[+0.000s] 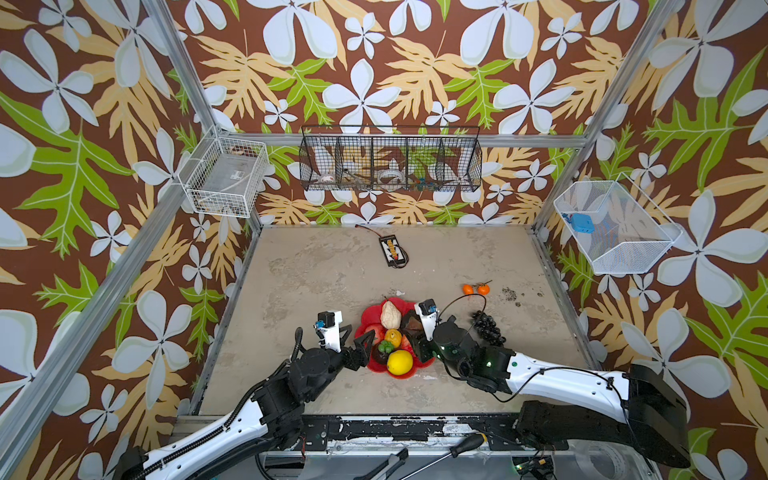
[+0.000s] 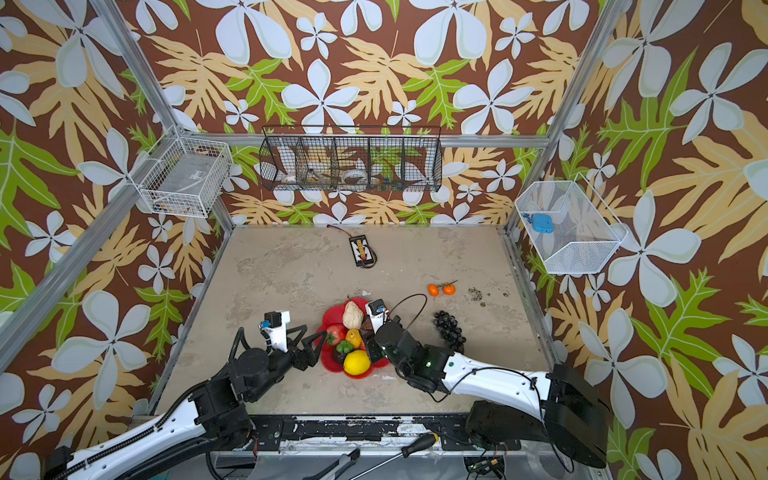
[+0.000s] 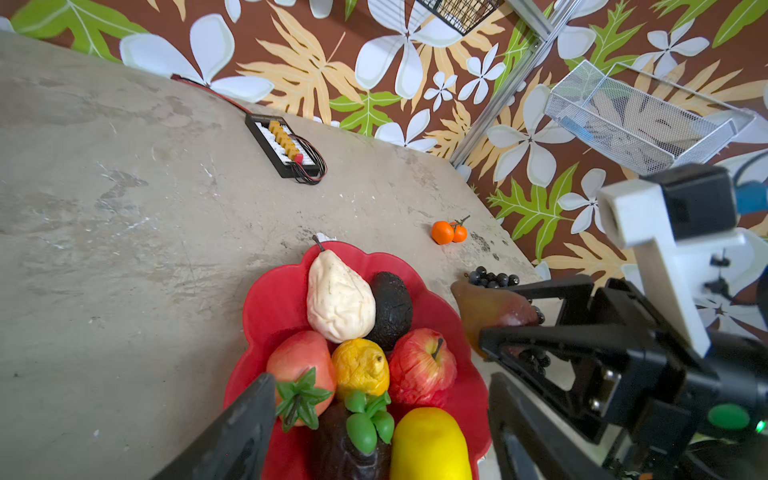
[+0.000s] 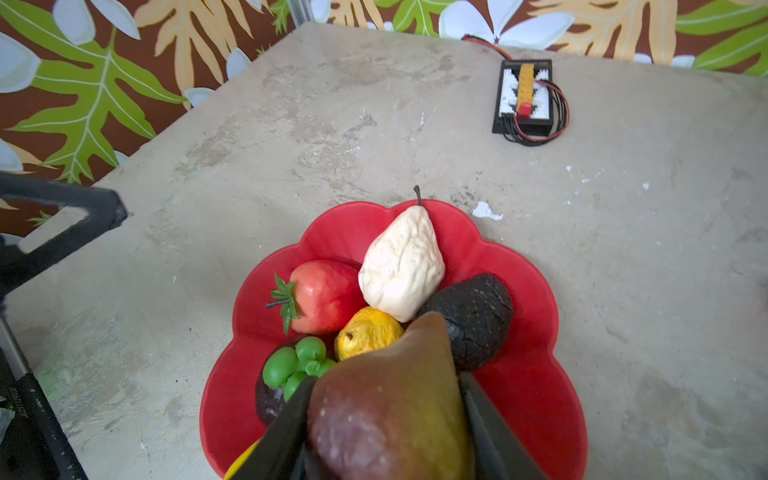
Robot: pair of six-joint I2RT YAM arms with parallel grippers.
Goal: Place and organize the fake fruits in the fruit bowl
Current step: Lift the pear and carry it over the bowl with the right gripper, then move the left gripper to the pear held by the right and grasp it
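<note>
R gripper (image 4: 384, 419) clamped on brown-red pear (image 3: 490, 307), held over right side of red bowl (image 4: 536, 353), pear tip near avocado (image 4: 473, 320). L gripper (image 1: 365, 351) spread wide at bowl's left rim, holding nothing. Bowl near table (image 1: 332, 270) front edge, centre. Out towards right edge: oranges (image 1: 476, 289), grapes (image 1: 488, 326).

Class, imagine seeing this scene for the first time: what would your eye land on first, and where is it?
The red bowl near the front middle of the table, heaped with bright fruit, draws the eye first. Above its right side the right gripper grips a brown pear. Two oranges and dark grapes lie apart on the table to the bowl's right, against loud flowered wallpaper.
</note>
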